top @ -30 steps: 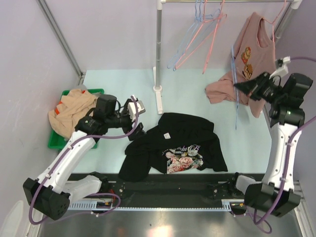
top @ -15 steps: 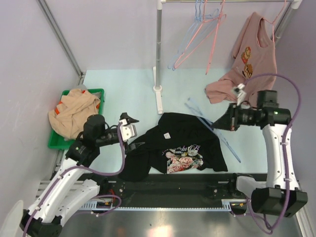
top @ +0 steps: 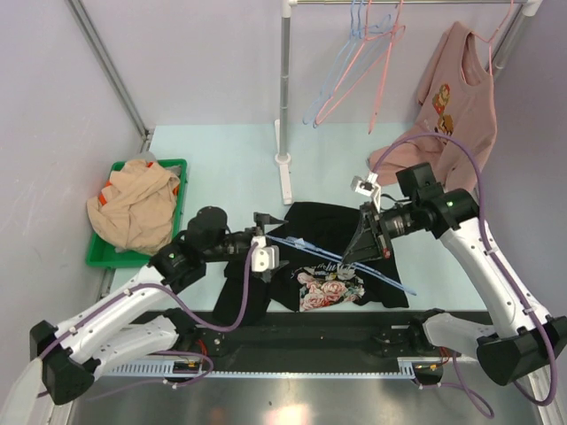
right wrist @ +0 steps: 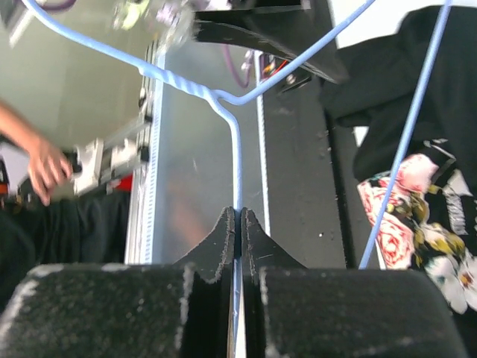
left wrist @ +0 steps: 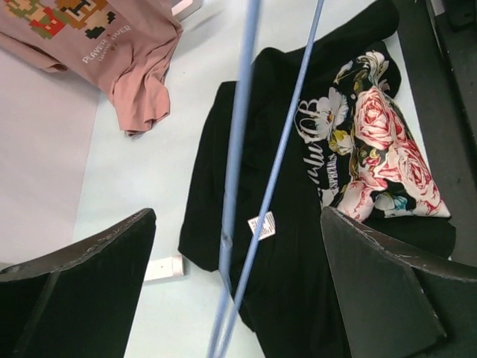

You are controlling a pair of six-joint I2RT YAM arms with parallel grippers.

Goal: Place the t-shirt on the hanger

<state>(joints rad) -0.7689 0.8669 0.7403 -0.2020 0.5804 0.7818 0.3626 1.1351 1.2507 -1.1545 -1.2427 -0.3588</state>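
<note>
The black t-shirt (top: 323, 232) with its rose print lies crumpled on the table near the front edge. Above it, my right gripper (top: 360, 251) is shut on the light-blue wire hanger (top: 306, 244), which slants across the shirt. In the right wrist view the jaws (right wrist: 238, 218) pinch a straight wire of the hanger (right wrist: 237, 149) just below its twisted neck. My left gripper (top: 269, 241) stands wide open at the hanger's left end. In the left wrist view two hanger wires (left wrist: 237, 142) run between its spread fingers (left wrist: 82, 283), over the t-shirt (left wrist: 298, 283).
A green tray (top: 99, 250) with a tan garment (top: 133, 205) sits at the left. The rack pole (top: 285, 88) stands behind the shirt, with pink and blue hangers (top: 354, 62) on its rail. A dusty-pink shirt (top: 456, 97) hangs at the right. A person's hand (right wrist: 45, 165) shows beyond the table's front.
My right arm swung the hanger from beside the pink shirt down and left over the t-shirt. My left arm moved right, bringing its open fingers around the hanger's end.
</note>
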